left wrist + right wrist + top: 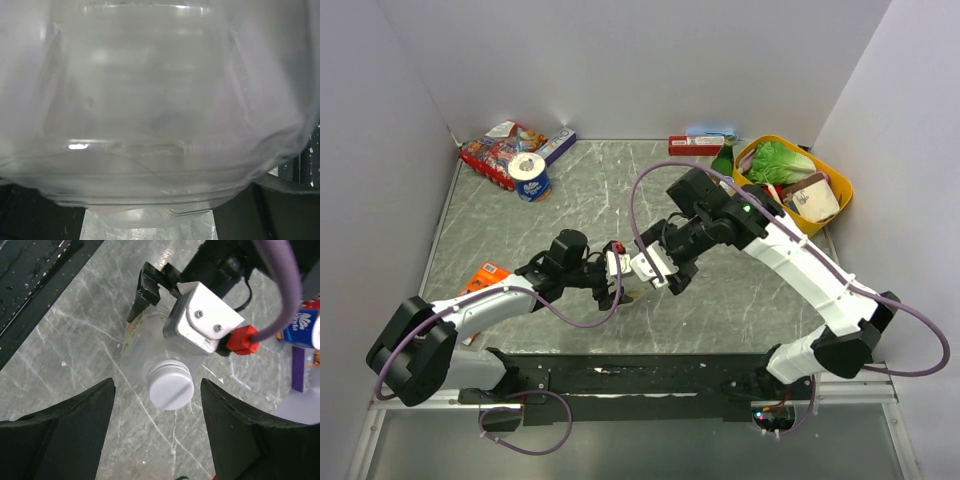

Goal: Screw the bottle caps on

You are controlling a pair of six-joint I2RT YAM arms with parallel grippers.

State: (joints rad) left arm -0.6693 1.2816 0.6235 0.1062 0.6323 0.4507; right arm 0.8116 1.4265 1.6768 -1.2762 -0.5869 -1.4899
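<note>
Fingers (80, 430) of the right gripper (157, 385) stand well apart, one on each side of the white cap (170, 386). A gap shows on both sides, so this gripper is open and has hold of nothing. The cap sits on the neck of a small clear bottle (137, 347) with a yellow label (131, 332), its flat top turned toward the right wrist camera. How tightly it is on I cannot tell. The left gripper (617, 277) is clamped on the bottle's body, one black finger (145, 290) lying along the labelled side. In the left wrist view the clear plastic fills nearly the whole frame. From above, the two grippers meet nose to nose at the middle of the grey marbled table (520, 230), with the bottle between them; whether it touches the surface I cannot tell. At the left, an orange packet (485, 275) lies beside the left arm. In the upper left corner a blue-and-white tape roll (530, 180) stands just beside a red snack packet (498, 150). At the upper right a yellow basket (825, 222) holds leafy greens (780, 160), with a dark green bottle (723, 160) and a red box (695, 145) just to its left.
</note>
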